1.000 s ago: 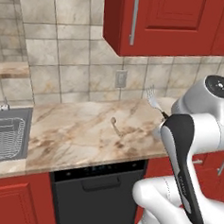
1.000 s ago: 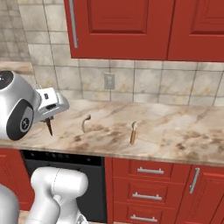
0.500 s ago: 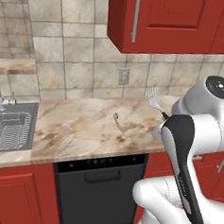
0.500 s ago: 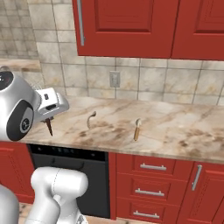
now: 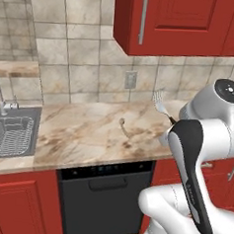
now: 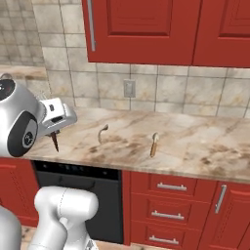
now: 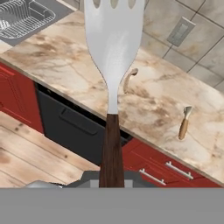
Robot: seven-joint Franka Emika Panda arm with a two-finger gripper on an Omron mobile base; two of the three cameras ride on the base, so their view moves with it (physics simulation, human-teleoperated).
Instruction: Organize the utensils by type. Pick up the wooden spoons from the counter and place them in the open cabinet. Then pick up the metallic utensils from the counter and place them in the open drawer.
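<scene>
Tool: closed on the dark handle of the fork (image 7: pixel 113 48), tines up, carried above the floor in front of the tabletop (image 6: pixel 195 146).
Fork elsewhere: tines visible beside the arm in the left base view (image 5: pixel 159 103).
On tabletop: one spoon with orange-brown handle (image 6: pixel 154 144); one pale curved spoon (image 6: pixel 102 132), material unclear.
Done: fork picked up.
Left: fork to drawer; both spoons to sort.

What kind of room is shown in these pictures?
A home kitchen, rendered: a marbled stone counter on red base units, a steel sink with a wire rack, a tiled backsplash, and red wall cabinets above.
</scene>
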